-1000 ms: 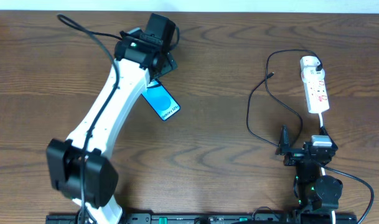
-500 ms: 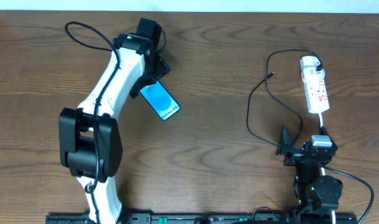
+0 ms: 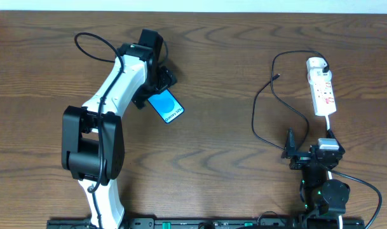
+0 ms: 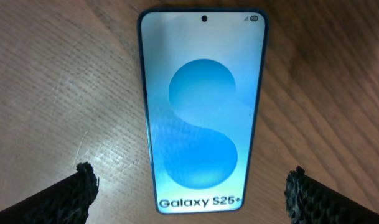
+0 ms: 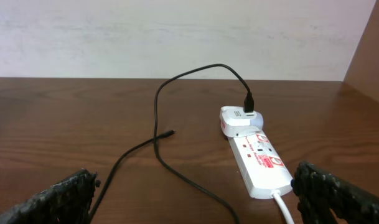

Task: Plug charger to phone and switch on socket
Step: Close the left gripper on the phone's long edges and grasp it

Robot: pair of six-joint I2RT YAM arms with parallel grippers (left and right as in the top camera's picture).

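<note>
While the left tool (image 4: 190, 185) hangs over the counter (image 4: 58, 81) with its fingers (image 4: 83, 183) spread wide, we see the phone (image 4: 201, 106) lying flat and face up straight ahead of it. The screen is lit blue. The end that carries the "Galaxy S25+" text is nearest the tool and sits between the two fingertips. Bare wood shows between each fingertip and the phone's long edges, so this tool is released and touches nothing. There is open wood past the phone's far end and on both of its flanks.

The right tool (image 5: 195, 186) is released too, its fingers far apart and high over the wood, grasping nothing. Ahead of it, toward its right finger, lies the socket (image 5: 257, 158). The near rounded end is just in front of that finger, and its white cord (image 5: 282, 208) runs back toward the tool. At the socket's far end the black plug (image 5: 248, 102) of the charger (image 5: 157, 124) stands in a white adapter (image 5: 236, 121). From there the cable arcs up and leftward, then drops in loose loops across the wood ahead of the tool's middle. The connector tip (image 5: 169, 133) rests on the counter ahead and a little left of centre, apart from the socket. One strand trails toward the left finger.

Beyond all this the counter's far edge meets a pale wall (image 5: 177, 31). Seen from overhead, a broad stretch of bare wood separates the phone from the connector tip.
</note>
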